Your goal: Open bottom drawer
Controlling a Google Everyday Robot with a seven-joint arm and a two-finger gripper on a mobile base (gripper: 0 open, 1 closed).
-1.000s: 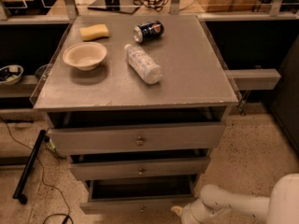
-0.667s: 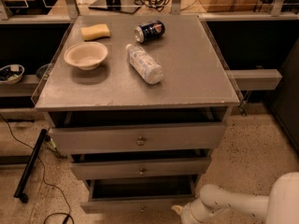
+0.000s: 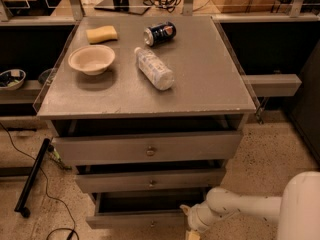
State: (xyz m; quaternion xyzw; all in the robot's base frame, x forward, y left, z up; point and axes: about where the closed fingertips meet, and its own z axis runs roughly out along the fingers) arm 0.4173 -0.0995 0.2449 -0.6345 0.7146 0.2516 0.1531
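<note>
The bottom drawer [image 3: 134, 219] is the lowest of three grey fronts in the cabinet. It stands pulled out a little, with a dark gap [image 3: 145, 202] showing above its front. My white arm [image 3: 240, 209] reaches in from the lower right. My gripper [image 3: 192, 231] is at the right end of the bottom drawer's front, at the frame's lower edge with only one finger partly cut off there. The middle drawer [image 3: 150, 181] and the top drawer [image 3: 148, 149] sit above, each with a small round knob.
On the cabinet top [image 3: 210, 79] lie a beige bowl [image 3: 91, 59], a yellow sponge [image 3: 102, 34], a plastic bottle [image 3: 154, 68] on its side and a tipped blue can [image 3: 160, 33]. A black bar [image 3: 31, 176] and cable lie on the floor at left.
</note>
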